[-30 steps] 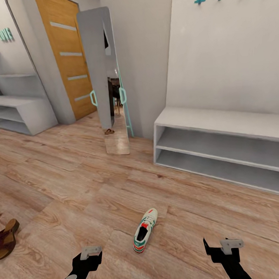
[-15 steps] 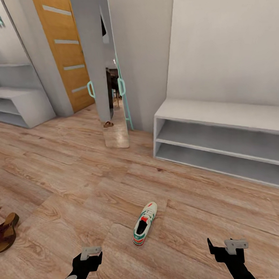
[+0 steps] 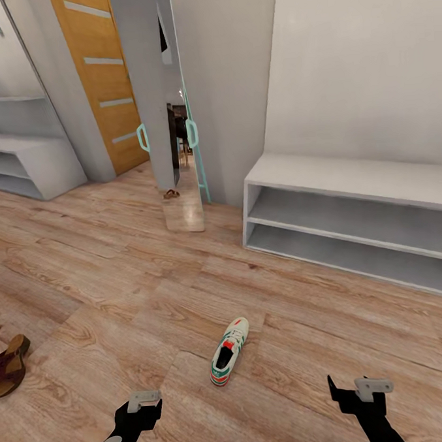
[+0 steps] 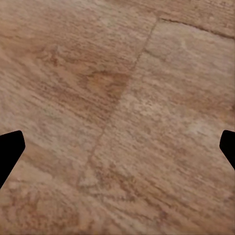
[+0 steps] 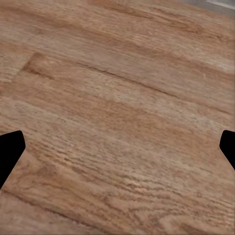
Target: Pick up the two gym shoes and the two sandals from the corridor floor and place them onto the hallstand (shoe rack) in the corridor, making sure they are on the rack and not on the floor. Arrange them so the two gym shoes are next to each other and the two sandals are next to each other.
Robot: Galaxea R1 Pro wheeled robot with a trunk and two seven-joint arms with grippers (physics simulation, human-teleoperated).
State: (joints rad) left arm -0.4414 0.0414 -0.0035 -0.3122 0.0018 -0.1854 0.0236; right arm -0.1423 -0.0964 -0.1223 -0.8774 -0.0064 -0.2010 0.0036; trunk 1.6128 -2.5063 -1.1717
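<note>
Change: against the picture a second ago, the whole head view is shifted, so the camera has moved; the teal lettering above the rack is now out of frame. The shoe, sandal and rack are not seen to have moved on the floor.
Shoe [image 3: 229,352]: one gym shoe lies on the floor [image 3: 119,266], ahead of the jaws and between the two grippers, nearer the left one, touched by neither.
Sandal [image 3: 10,365]: one brown sandal lies on the floor well off to the left of the left gripper, cut by the frame edge.
Rack [image 3: 352,219]: stands against the wall, ahead and to the right of the right gripper; its worktop and two shelves are bare where seen; its right end is cut off.
Left gripper [image 4: 117,147]: held over bare floor planks; jaws apart, nothing between them.
Right gripper [image 5: 117,147]: also over bare floor; jaws apart, nothing held.
Mirror [image 3: 177,152]: a small brown thing shows at its foot, too small to tell.
Hard to make out: both arms are cut by the lower frame edge in the head view.
</note>
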